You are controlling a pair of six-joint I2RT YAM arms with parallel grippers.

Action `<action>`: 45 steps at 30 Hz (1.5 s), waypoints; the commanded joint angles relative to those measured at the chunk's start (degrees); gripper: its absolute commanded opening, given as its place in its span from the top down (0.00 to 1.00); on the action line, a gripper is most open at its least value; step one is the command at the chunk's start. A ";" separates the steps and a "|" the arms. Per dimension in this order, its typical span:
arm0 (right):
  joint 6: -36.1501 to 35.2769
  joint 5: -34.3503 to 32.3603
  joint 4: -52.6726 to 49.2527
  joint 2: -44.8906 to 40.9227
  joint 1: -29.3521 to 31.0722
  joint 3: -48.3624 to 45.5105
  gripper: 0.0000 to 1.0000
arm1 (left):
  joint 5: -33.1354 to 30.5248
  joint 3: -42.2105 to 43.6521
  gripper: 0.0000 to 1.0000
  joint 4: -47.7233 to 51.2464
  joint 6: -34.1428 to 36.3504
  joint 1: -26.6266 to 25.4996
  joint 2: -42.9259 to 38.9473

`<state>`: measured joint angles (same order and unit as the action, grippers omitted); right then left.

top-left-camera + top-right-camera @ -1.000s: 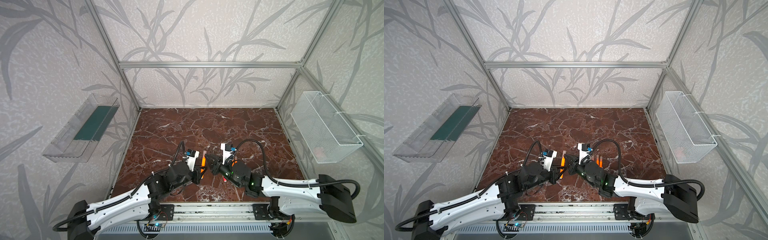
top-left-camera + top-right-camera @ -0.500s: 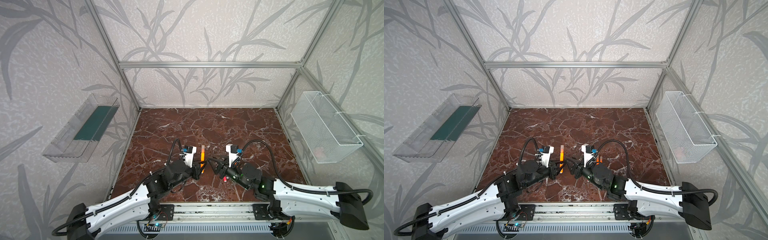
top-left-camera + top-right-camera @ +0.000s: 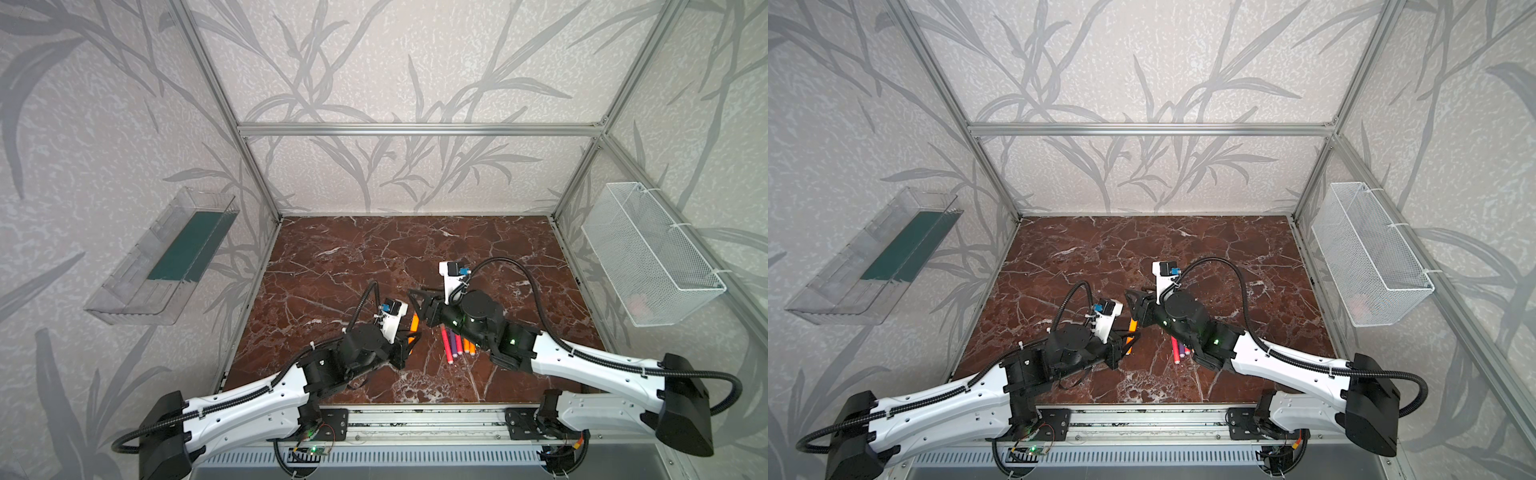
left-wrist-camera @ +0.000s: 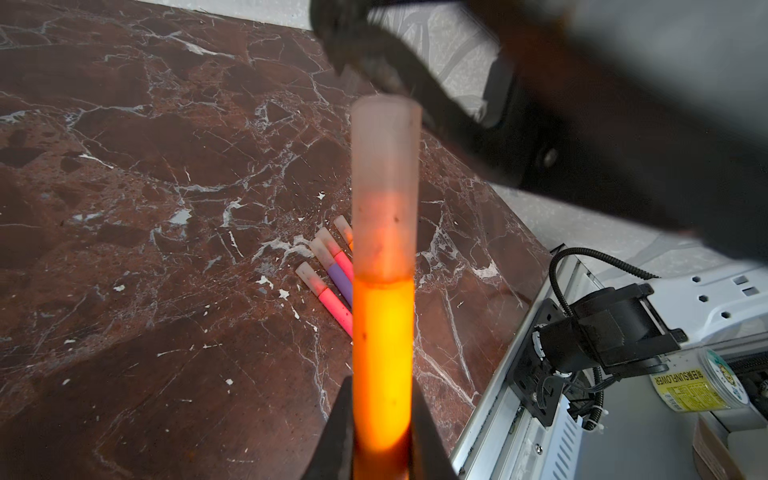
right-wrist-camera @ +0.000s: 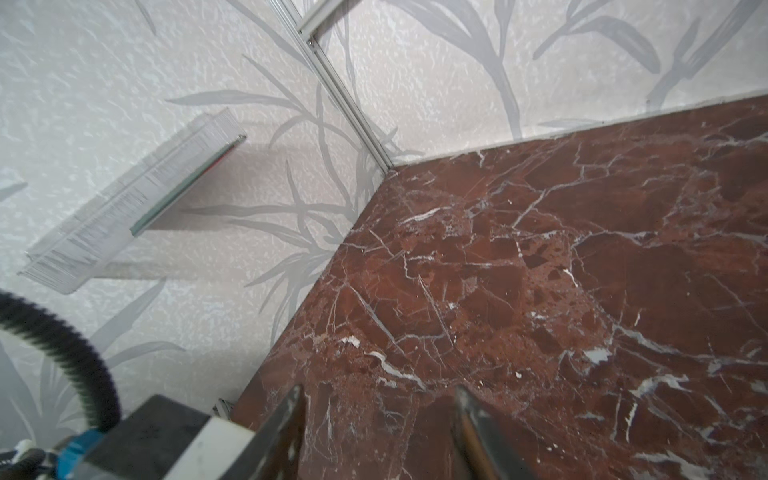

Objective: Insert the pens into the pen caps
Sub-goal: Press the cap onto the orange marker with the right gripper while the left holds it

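Orange and smooth, the slim round pen (image 4: 382, 353) stands clamped between the dark wedge-shaped fingers of our left gripper (image 4: 381, 399), its tip seated inside a frosted, translucent beige cap (image 4: 384, 178) shaped like a short straight tube. Close by the capped end of that pen we hold our right gripper (image 5: 378, 395) with its fingers spread and nothing between them. Just to the right of the held pen, the other pens (image 3: 452, 347) lie in a tight row on the veined red-brown marble tabletop (image 3: 365, 257), pink, purple and orange barrels, and the four ends we can see wear similar pale caps.
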<state>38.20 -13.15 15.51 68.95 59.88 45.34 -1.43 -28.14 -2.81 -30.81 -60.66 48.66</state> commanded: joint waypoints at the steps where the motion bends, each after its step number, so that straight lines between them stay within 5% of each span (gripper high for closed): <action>1: 0.87 1.49 -0.50 0.21 -0.20 1.77 0.45 | -0.94 -1.48 1.00 -1.54 1.67 -0.13 -0.22; 13: 0.63 4.68 0.62 2.23 -0.20 2.08 0.75 | 0.02 -1.96 1.00 -2.21 1.65 -0.14 0.75; 18: -0.11 6.40 1.85 2.68 -0.47 0.12 1.00 | -0.21 -1.92 1.00 -3.58 2.25 -0.03 0.65; 28: -6.92 26.11 23.03 -0.49 -2.70 -14.19 1.00 | 12.46 -2.64 1.00 -9.75 1.44 7.42 1.51; 32: -6.16 27.12 29.52 -0.66 -1.97 -18.70 1.00 | 13.32 -4.75 1.00 -8.84 2.61 8.86 1.59; 35: -4.58 22.29 26.24 -1.54 1.28 -18.71 1.00 | 8.25 -7.00 1.00 -5.80 4.55 8.98 1.60; 40: 6.40 -3.15 -4.61 -3.23 9.58 -10.40 1.00 | -11.80 -13.01 1.00 3.30 7.10 8.76 2.90; 45: 11.54 -9.66 -10.57 2.66 13.66 -5.90 1.00 | -20.78 -15.19 1.00 3.10 7.26 8.09 4.15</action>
<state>43.66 -24.60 23.75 68.01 67.55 40.42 2.63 -38.54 9.67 -20.51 -56.49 52.75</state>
